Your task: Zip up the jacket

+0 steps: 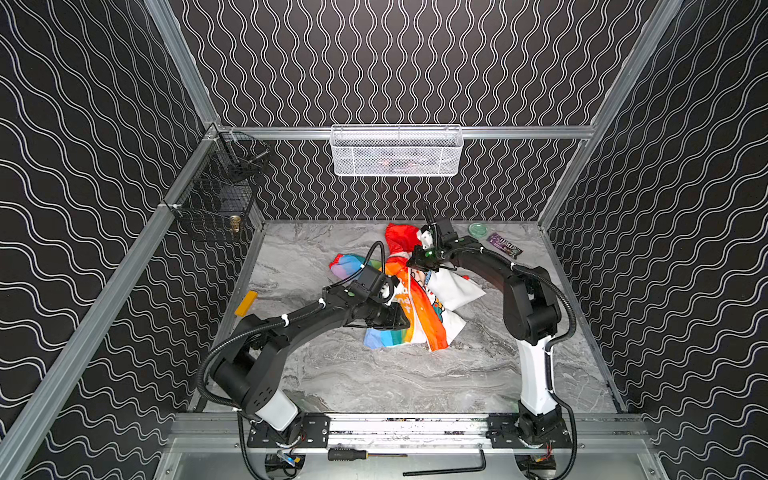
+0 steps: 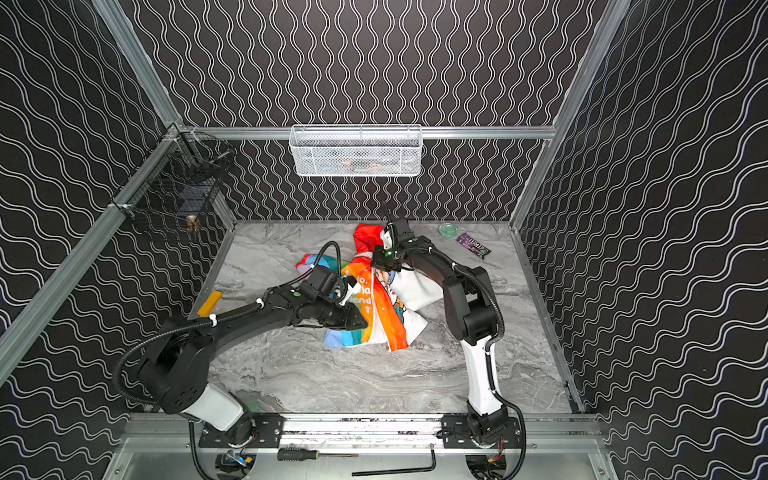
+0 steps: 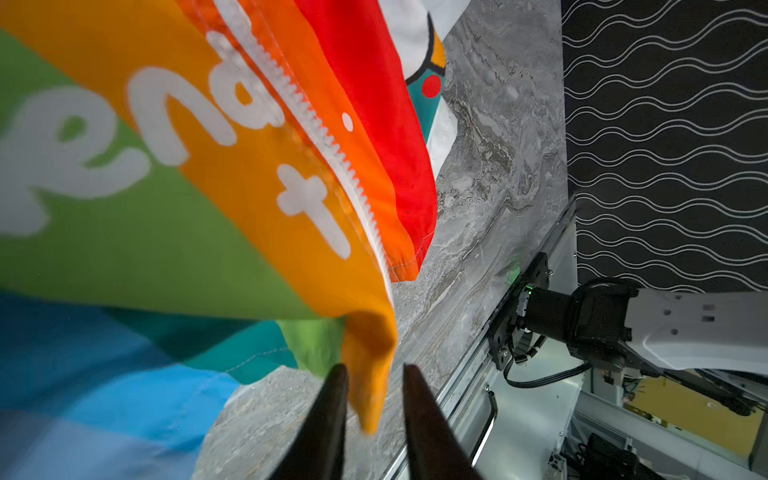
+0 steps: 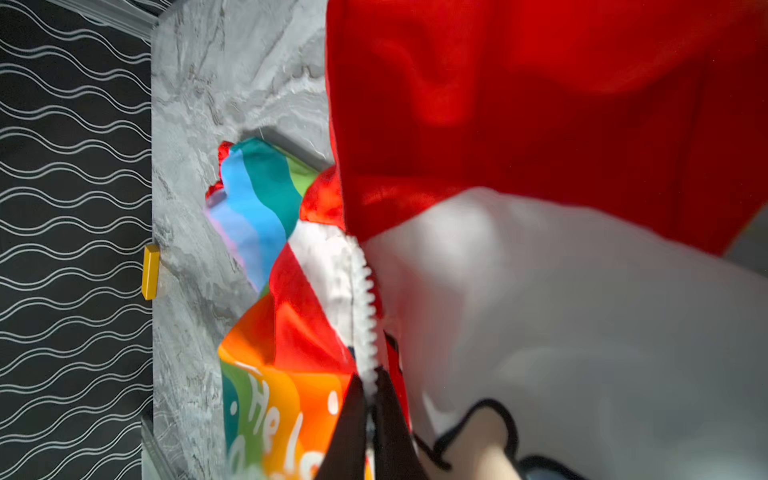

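Left gripper (image 3: 374, 370) spread, jacket (image 3: 208, 232) hem corner loose between; right gripper (image 4: 369, 378) pinching zipper (image 4: 365, 307) near frame bottom.
Zipping underway, seemingly; next: pinch hem, hold track taut.

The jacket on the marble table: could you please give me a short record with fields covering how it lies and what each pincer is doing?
item: rainbow-striped thin fabric jacket, red hood, crumpled on grey marble tabletop
left pincer: open, orange hem corner hanging between its fingers
right pincer: shut on white toothed zipper
zipper: row beyond right pincer looks unjoined
nearby: yellow block, purple wrapper, both apart from jacket
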Robot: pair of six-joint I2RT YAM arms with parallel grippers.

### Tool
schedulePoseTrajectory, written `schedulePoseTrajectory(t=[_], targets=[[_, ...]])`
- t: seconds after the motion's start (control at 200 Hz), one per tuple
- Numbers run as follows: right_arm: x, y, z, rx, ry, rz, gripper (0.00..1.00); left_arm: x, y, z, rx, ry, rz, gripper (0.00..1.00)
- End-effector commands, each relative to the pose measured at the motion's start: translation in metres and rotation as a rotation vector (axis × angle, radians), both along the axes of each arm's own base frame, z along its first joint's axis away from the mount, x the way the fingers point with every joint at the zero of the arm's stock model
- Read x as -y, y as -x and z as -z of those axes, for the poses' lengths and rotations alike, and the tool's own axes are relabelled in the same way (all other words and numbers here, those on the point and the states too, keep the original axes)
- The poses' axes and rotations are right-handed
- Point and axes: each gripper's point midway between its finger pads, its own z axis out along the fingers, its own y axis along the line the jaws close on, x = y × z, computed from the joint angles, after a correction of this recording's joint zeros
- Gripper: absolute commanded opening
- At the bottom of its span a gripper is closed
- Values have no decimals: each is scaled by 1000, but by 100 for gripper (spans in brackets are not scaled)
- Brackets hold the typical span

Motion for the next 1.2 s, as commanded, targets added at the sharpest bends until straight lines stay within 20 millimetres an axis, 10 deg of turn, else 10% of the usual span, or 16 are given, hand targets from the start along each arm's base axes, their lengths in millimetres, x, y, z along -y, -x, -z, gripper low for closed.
schedulePoseTrajectory(t=[0.0,0.515,0.736,1.191], targets=[[18,-3,-1,14,22,30,12,8,-5,-6,26,43,-1,45],[76,7,-23,42,78,159,51,-14,-25,39,-4,-59,-114,43],[89,54,-38,56,83,136,54,-42,-43,65,-58,-65,-224,35],[52,159,20,-91,125,-6,43,-75,-51,93,-106,-108,-292,32]])
